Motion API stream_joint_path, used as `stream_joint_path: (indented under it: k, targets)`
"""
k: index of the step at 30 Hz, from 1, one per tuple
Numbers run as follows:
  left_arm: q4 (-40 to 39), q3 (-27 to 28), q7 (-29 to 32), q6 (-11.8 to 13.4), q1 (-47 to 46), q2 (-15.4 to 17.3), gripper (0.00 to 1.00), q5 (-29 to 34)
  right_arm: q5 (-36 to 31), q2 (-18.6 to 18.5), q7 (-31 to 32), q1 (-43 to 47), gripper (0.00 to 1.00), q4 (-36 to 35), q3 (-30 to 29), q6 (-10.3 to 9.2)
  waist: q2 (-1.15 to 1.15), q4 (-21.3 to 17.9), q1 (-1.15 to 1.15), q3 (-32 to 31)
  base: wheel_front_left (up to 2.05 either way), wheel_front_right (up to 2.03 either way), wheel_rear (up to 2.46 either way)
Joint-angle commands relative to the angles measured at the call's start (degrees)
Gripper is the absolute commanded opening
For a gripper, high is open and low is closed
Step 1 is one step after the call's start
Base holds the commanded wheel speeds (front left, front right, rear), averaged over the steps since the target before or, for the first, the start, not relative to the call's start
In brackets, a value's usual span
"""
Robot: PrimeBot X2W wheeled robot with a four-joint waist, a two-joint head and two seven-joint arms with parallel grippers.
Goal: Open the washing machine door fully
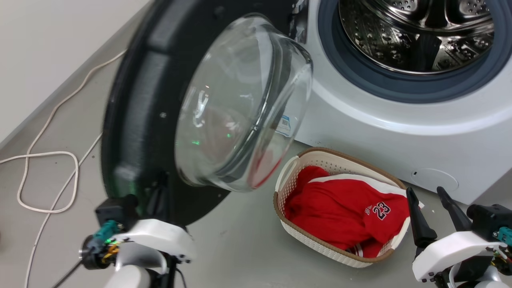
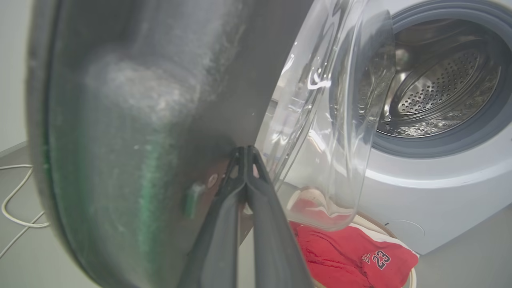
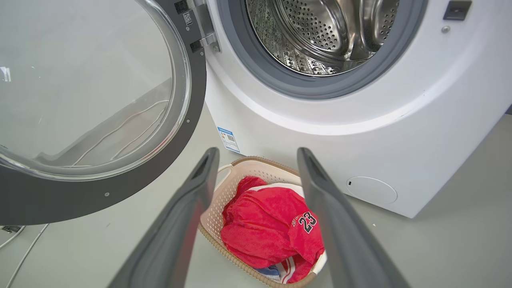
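Observation:
The washing machine door (image 1: 136, 120) stands swung out to the left of the white washing machine (image 1: 400, 132), its black inner face and clear glass bowl (image 1: 240, 104) turned toward me. The steel drum (image 1: 416, 32) is exposed. My left gripper (image 2: 245, 150) is shut with nothing between its fingers, and its joined tips touch the door's black inner face (image 2: 120, 140) beside the bowl, low on the door (image 1: 162, 180). My right gripper (image 1: 425, 190) is open near the floor at the lower right, apart from the door and pointing over the basket (image 3: 258, 151).
A cream basket (image 1: 292, 168) holding a red jersey (image 1: 344, 212) sits on the grey floor in front of the machine, between the door and my right gripper. A white cable (image 1: 48, 160) loops over the floor at the left by the wall.

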Motion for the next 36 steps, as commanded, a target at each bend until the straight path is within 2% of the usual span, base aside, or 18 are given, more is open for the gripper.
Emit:
stream_joint_path:
  k: [1,11,18,22,28,36]
  targets:
    - [1.29,1.93,-0.78,-0.27,-0.67,1.11,0.00,-0.75,-0.23,-0.34,0.15,-0.85,1.00,-0.39,-0.06,0.13,0.00,-0.79,0.00,0.84,0.00,0.00,0.00]
    - [9.08,10.71,-5.21,-2.60,-4.31,4.66,0.00,-5.37,-0.50,-1.07,1.47,-1.82,1.00,-1.99,-1.06,0.13,0.00,-3.65,0.00,4.67,0.00,0.00,0.00]
    - [14.75,14.99,-7.11,-5.44,-7.91,6.47,0.00,-7.78,-0.67,-1.53,2.22,-2.62,1.00,-3.72,-1.31,0.13,0.00,-4.46,0.00,6.99,0.00,0.00,0.00]
    - [19.81,16.69,-7.95,-8.40,-11.28,7.30,0.00,-8.94,-1.17,-1.72,3.15,-3.00,1.00,-5.00,-1.46,0.13,0.00,-4.48,0.00,8.31,0.00,0.00,0.00]
    - [26.73,18.48,-8.60,-11.46,-15.01,8.90,0.00,-8.80,-1.35,-2.06,4.13,-3.34,1.00,-6.16,-1.24,0.13,0.00,-4.71,0.00,9.04,0.00,0.00,0.00]
    - [31.28,19.19,-8.95,-13.90,-17.39,8.01,0.00,-6.82,-1.59,-2.04,4.85,-3.52,1.00,-6.82,-1.59,0.13,0.00,-4.57,0.00,9.17,0.00,0.00,0.00]
